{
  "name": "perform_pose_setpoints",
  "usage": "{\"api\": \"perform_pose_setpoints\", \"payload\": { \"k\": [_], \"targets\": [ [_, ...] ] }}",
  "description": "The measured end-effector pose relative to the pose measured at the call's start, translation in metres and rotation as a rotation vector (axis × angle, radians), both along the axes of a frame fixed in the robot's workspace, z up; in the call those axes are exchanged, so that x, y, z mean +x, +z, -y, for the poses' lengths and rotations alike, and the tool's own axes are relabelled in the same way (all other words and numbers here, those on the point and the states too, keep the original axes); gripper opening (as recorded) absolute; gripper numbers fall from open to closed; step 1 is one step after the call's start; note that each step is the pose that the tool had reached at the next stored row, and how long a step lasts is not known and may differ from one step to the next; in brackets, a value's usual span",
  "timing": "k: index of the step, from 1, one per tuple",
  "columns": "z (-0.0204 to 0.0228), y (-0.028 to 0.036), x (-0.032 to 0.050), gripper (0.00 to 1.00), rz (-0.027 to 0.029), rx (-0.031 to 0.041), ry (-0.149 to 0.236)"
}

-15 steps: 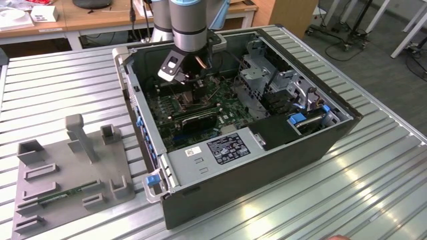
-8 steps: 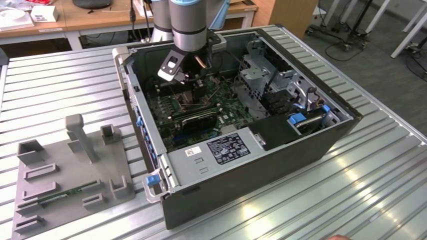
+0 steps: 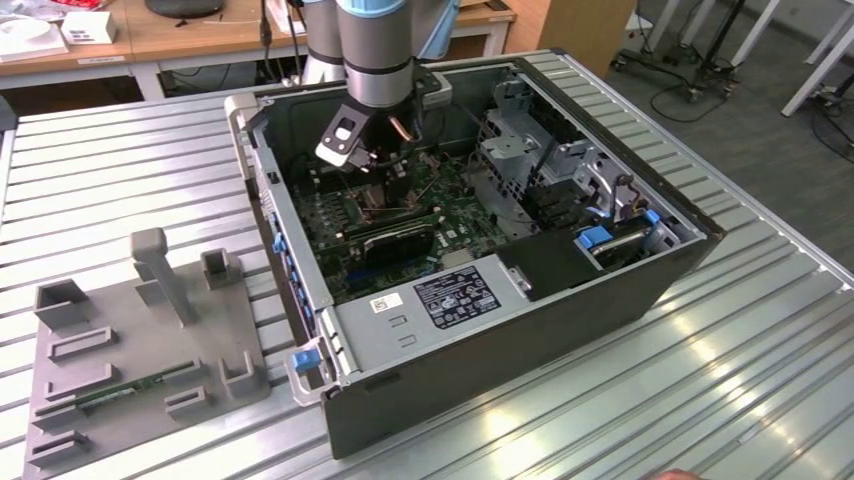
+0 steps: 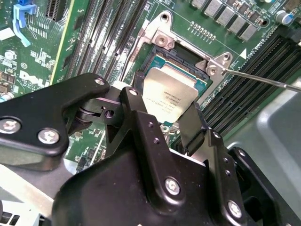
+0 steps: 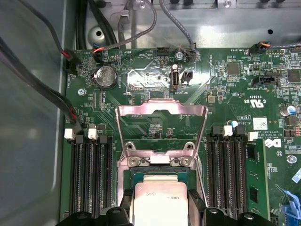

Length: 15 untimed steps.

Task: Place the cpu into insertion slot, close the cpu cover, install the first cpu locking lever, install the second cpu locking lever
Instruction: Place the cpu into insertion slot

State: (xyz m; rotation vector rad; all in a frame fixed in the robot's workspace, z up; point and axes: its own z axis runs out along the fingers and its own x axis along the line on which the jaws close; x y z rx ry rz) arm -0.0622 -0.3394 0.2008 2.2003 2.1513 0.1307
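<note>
Second wrist view is showing the claw (image 4: 165,113) clamping the cpu (image 4: 171,94) by two opposite edges, face lying flat. The insertion slot (image 4: 175,60) is sitting directly beneath the claw's tips, its sides roughly lining up with the cpu's; whether they are touching, I cannot tell. In the first wrist view the cpu cover (image 5: 162,109) is standing raised just beyond the claw.

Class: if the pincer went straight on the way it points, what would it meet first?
Probably the insertion slot directly beneath: the cpu in the pincer would touch it first, though the gap left is unclear.
</note>
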Motion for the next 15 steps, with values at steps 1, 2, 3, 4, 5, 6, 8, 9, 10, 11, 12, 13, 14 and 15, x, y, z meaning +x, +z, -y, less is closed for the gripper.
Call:
{"api": "perform_pose_setpoints", "payload": {
  "k": [1,2,3,4,5,6,8,9,10,11,12,13,14,15],
  "targets": [
    [0.0000,-0.0004,0.0000,0.54,0.0000,0.0001,0.000],
    [-0.0001,-0.0010,-0.0002,0.54,0.0001,0.0002,0.000],
    [-0.0001,-0.0018,-0.0004,0.54,0.0001,0.0002,0.000],
    [-0.0001,-0.0023,-0.0005,0.54,0.0001,0.0002,0.000],
    [0.0000,-0.0028,-0.0007,0.54,0.0001,0.0001,0.000],
    [0.0000,-0.0032,-0.0009,0.54,0.0000,0.0001,0.000],
    [-0.0001,-0.0043,-0.0010,0.54,0.0001,0.0002,0.000],
    [-0.0001,-0.0050,-0.0010,0.54,0.0001,0.0001,0.000],
    [0.0000,-0.0056,-0.0010,0.54,0.0003,0.0001,0.000],
    [0.0000,-0.0060,-0.0011,0.54,0.0003,0.0000,0.000],
    [0.0000,-0.0062,-0.0011,0.54,0.0003,0.0000,0.000],
    [0.0000,-0.0065,-0.0011,0.54,0.0004,0.0001,0.000],
    [0.0000,-0.0066,-0.0011,0.54,0.0003,0.0000,0.000],
    [-0.0001,-0.0067,-0.0011,0.54,0.0003,0.0000,0.000]
  ]
}}
